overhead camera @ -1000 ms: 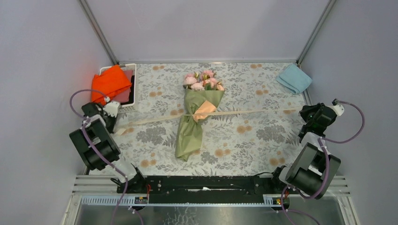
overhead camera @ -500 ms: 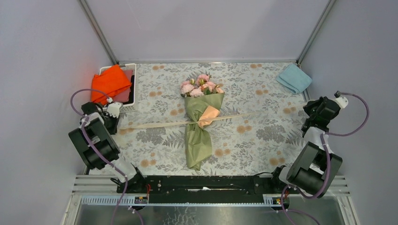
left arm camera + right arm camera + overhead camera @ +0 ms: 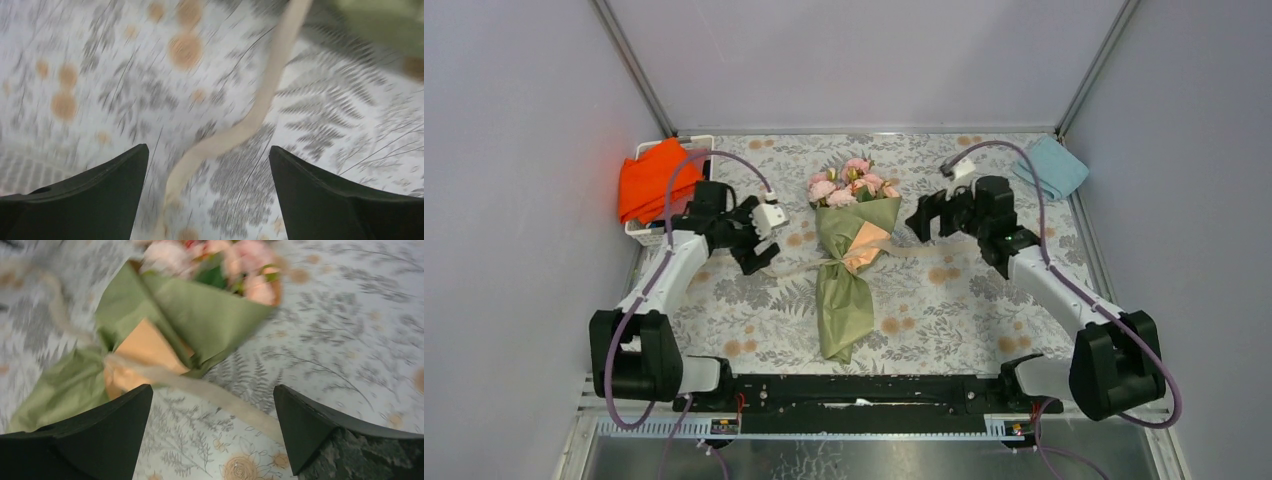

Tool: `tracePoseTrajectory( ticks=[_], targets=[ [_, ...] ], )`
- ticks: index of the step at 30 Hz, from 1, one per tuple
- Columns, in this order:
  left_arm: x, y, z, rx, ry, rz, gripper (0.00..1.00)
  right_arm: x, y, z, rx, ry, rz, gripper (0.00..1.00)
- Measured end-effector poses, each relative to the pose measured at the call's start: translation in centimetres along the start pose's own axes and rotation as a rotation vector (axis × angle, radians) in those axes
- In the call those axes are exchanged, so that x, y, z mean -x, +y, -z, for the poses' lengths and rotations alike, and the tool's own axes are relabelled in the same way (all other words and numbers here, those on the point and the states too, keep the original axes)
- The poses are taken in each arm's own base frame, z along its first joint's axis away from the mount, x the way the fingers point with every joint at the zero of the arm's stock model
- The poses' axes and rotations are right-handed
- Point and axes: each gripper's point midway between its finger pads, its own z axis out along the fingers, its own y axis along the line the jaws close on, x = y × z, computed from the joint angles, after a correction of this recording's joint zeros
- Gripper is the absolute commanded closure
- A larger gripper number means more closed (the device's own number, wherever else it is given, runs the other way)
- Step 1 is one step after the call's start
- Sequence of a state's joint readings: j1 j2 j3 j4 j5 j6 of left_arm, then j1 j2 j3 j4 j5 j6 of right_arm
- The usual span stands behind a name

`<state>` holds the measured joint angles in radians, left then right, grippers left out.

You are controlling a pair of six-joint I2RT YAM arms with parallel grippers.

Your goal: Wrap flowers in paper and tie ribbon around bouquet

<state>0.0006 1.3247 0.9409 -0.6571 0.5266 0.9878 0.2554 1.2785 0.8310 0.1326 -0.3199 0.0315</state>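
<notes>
While the bouquet (image 3: 846,262) lies mid-table on the floral cover (image 3: 954,300), blooms toward the far edge, we find the olive paper (image 3: 842,305) closed as a cone around the pink flowers (image 3: 849,185), its peach flap showing at the waist. The cream ribbon (image 3: 272,85) crosses that waist and pinches the paper in, its ends trailing slack to either side. We judge the tie still unfinished, though the waist is too blurred to confirm. The left gripper (image 3: 208,149) hovers over the left tail and the right gripper (image 3: 212,387) over the right. Both have fingers spread wide, holding nothing, and seem placed to retake either end. An orange cloth (image 3: 656,180) and a light blue cloth (image 3: 1052,165) lie well apart.
</notes>
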Motion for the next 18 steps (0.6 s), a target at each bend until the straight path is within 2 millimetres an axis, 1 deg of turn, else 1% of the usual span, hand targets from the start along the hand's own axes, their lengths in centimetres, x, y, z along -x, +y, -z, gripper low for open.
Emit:
tracePoseTrajectory(
  ticks=[1,2,3,4,5,6,8,10,11,12,13,14,16,17,18],
  targets=[
    [0.7,-0.4,-0.3,-0.018,-0.015,-0.018,0.02,-1.0,1.7,-0.2,0.067,0.023,0.047,0.0],
    [1.6,-1.3,-1.1,-0.055,-0.034,-0.046,0.03,-1.9,2.9,-0.3,0.122,0.047,0.097,0.0],
    [2.1,-2.1,-2.0,-0.087,-0.043,-0.061,0.03,-2.9,3.4,-0.6,0.162,0.071,0.147,0.0],
    [2.4,-2.8,-3.1,-0.118,-0.044,-0.072,0.04,-3.7,3.4,-1.1,0.19,0.09,0.191,0.0],
    [2.4,-3.6,-4.6,-0.158,-0.034,-0.074,0.04,-4.5,3.4,-1.7,0.209,0.11,0.223,0.0],
    [2.2,-4.1,-5.7,-0.183,-0.021,-0.072,0.04,-5.6,3.2,-2.4,0.225,0.133,0.256,0.0],
    [1.5,-5.2,-7.9,-0.231,0.015,-0.06,0.06,-8.4,3.1,-3.6,0.257,0.187,0.306,0.0],
    [0.9,-6.1,-9.4,-0.263,0.045,-0.051,0.08,-11.4,3.4,-4.2,0.288,0.253,0.339,0.0],
    [0.6,-6.4,-10.1,-0.274,0.059,-0.051,0.1,-12.6,3.6,-4.4,0.302,0.28,0.356,0.01],
    [0.4,-6.6,-10.5,-0.277,0.069,-0.051,0.15,-13.3,3.8,-4.6,0.311,0.298,0.372,0.02],
    [0.3,-6.7,-10.9,-0.279,0.076,-0.051,0.27,-13.8,4.1,-4.8,0.321,0.311,0.393,0.03],
    [0.3,-6.8,-11.2,-0.278,0.08,-0.047,0.42,-14.1,4.3,-5.1,0.328,0.324,0.41,0.04],
    [0.2,-6.7,-11.5,-0.27,0.084,-0.041,0.79,-14.1,4.6,-5.9,0.338,0.336,0.445,0.07],
    [0.3,-6.6,-11.5,-0.266,0.083,-0.032,0.96,-13.9,4.7,-6.4,0.333,0.336,0.463,0.08],
    [0.3,-6.6,-11.5,-0.265,0.082,-0.029,1.0,-13.6,4.7,-6.9,0.326,0.337,0.48,0.1]
  ],
)
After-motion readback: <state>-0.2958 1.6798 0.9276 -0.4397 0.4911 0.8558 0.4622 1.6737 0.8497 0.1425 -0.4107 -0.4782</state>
